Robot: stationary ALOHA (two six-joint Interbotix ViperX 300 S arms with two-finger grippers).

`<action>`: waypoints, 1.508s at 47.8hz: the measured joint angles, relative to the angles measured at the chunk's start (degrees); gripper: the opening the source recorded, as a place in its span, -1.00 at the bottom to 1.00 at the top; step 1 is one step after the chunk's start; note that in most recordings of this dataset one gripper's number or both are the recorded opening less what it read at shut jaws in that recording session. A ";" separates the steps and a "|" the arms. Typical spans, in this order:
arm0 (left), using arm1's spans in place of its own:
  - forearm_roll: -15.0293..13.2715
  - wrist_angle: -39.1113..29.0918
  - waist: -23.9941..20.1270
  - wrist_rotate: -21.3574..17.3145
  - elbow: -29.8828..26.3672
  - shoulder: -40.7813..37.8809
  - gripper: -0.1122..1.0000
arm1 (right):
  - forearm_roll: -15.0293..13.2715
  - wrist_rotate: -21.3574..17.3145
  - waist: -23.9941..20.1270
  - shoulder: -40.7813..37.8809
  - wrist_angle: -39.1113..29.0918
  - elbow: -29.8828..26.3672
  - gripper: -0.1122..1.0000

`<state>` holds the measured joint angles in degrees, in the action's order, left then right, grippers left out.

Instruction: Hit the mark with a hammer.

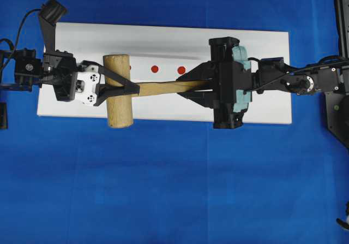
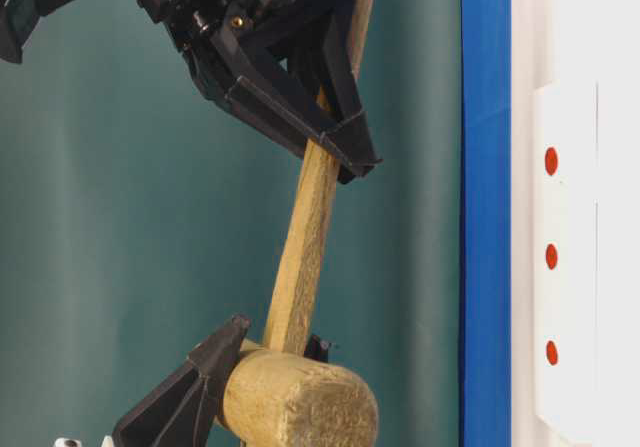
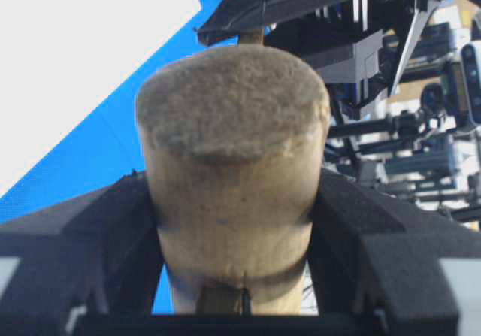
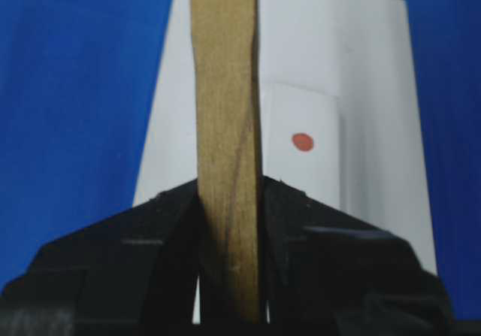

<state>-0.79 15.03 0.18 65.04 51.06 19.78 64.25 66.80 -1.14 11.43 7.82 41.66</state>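
Holding the hammer [image 1: 143, 89] aloft between both arms, we're mid-handover above the white board [image 1: 262, 47]. Our left gripper [image 1: 126, 87] has its jaws clamped around the thick head; our right gripper [image 1: 192, 87] pinches the handle further up. Next, we judge, the left must let go so the right can swing down on a mark. We count 1 hammer, 2 grippers and 3 red marks [image 2: 551, 256].
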 measured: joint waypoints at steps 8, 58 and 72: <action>0.09 -0.09 -0.09 -1.41 0.00 0.09 0.01 | -0.09 0.09 0.00 0.00 -0.18 -0.09 -0.66; 0.09 -9.23 -0.88 -2.64 1.93 3.78 0.79 | 2.90 -0.53 -0.18 2.37 -1.23 1.58 -0.66; 0.09 -12.30 -0.88 -2.55 5.98 9.14 0.79 | 4.66 -0.62 0.09 6.86 -1.23 5.19 -0.66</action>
<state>-0.70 2.72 -0.70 62.49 57.04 28.92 68.91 66.18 -1.05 18.28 6.59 46.85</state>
